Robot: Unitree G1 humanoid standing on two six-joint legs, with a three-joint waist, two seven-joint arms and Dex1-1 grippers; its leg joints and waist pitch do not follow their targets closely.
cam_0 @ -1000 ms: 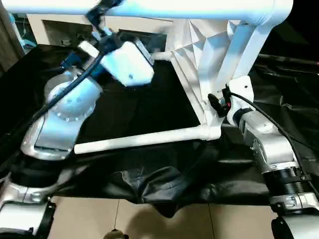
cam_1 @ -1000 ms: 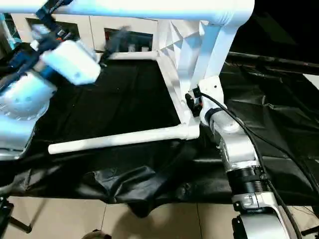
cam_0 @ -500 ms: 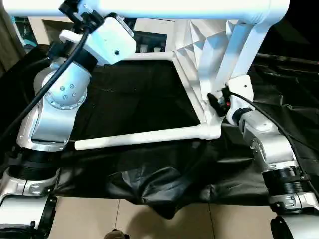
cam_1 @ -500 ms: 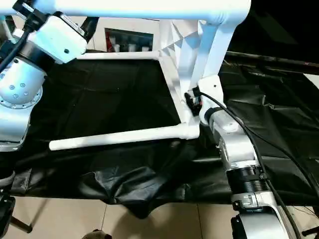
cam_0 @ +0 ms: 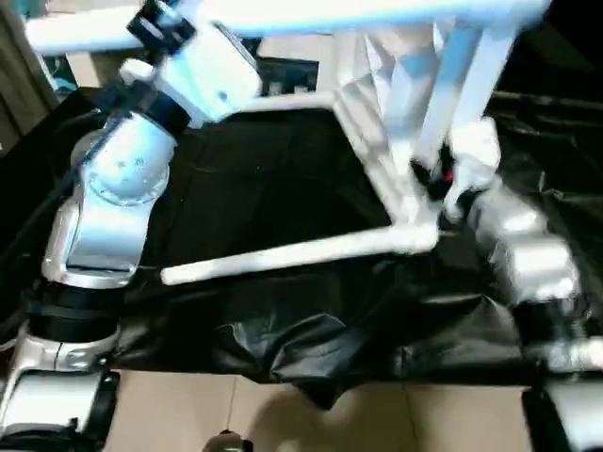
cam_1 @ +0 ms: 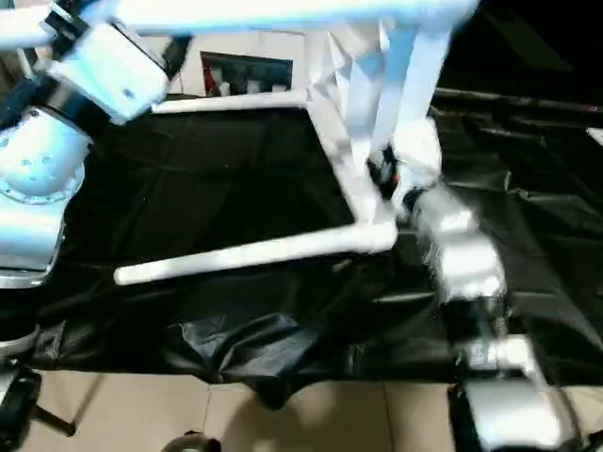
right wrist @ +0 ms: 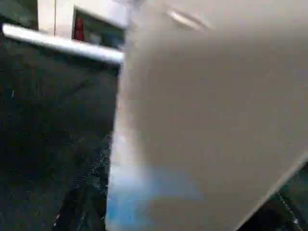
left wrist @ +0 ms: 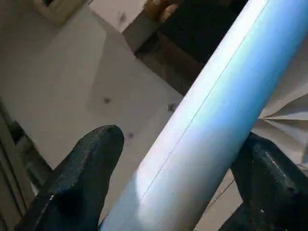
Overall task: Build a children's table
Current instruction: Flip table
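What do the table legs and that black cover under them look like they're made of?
Table legs: probably moulded plastic, smooth white and slightly glossy, with a fine seam line along the tube. Black cover: apparently thin plastic sheeting, shiny, creased and bunched at the near edge.

Both head views are smeared by motion blur, strongest on the right arm (cam_0: 513, 250) and the upright legs (cam_0: 443, 85). The top leg (cam_1: 283, 11) is blown out to glaring white with a bluish cast. The black sheet (cam_0: 273, 188) swallows light, with faint sheen on its near folds (cam_1: 245, 339). In the left wrist view the leg (left wrist: 211, 120) glows blue-white between dark, soft-edged fingers (left wrist: 82, 178). The right wrist view is heavily out of focus, a grey-white panel (right wrist: 211, 110) up close.
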